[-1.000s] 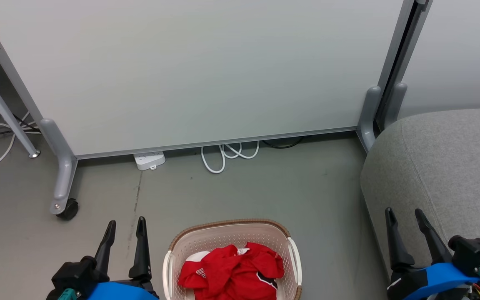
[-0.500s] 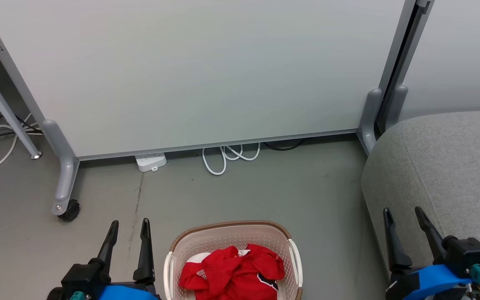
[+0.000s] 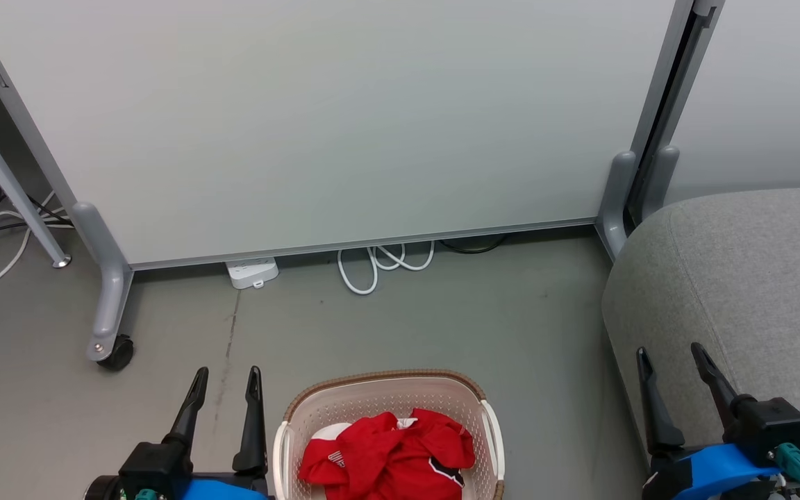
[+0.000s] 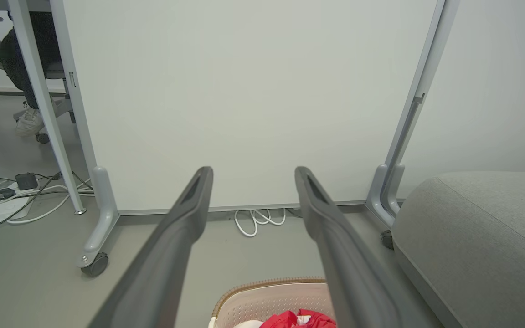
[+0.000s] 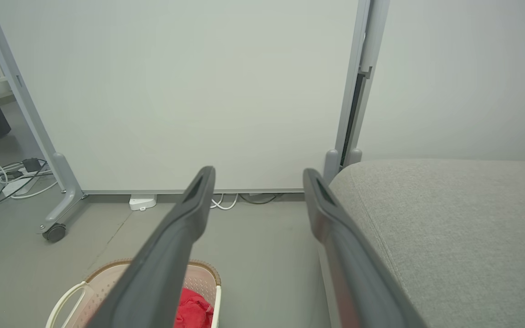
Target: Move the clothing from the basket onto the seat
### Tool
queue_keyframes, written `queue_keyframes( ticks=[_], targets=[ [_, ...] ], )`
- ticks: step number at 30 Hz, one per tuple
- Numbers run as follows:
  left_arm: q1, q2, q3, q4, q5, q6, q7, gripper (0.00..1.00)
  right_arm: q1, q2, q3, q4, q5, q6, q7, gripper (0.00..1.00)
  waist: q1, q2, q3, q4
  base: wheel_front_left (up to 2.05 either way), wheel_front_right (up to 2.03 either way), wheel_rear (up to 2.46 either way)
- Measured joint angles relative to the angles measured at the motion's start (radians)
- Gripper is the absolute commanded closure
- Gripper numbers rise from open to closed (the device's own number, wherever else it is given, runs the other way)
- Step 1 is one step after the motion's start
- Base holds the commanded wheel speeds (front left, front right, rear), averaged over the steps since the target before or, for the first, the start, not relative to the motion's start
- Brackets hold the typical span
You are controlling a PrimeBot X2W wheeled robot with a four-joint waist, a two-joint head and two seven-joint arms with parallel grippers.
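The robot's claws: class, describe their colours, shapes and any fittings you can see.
The left claw and the right claw match: two long, dark, tapering fingers with pointed tips on a black blocky base, backed by a bright blue shell. A teal connector juts from the right one's side. Close up, each finger shows a shallow slot near its tip.
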Motion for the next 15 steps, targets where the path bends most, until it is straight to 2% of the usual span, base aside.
queue_keyframes(
  ticks=[15],
  targets=[
    [0.001,0.0,-0.002,0.013,-0.004,0.003,-0.001,0.0,-0.004,0.0,0.015,-0.009,0.004,0.0,0.0,0.0,0.0,0.0,0.036,-0.021,0.0,0.0,0.0]
  ],
)
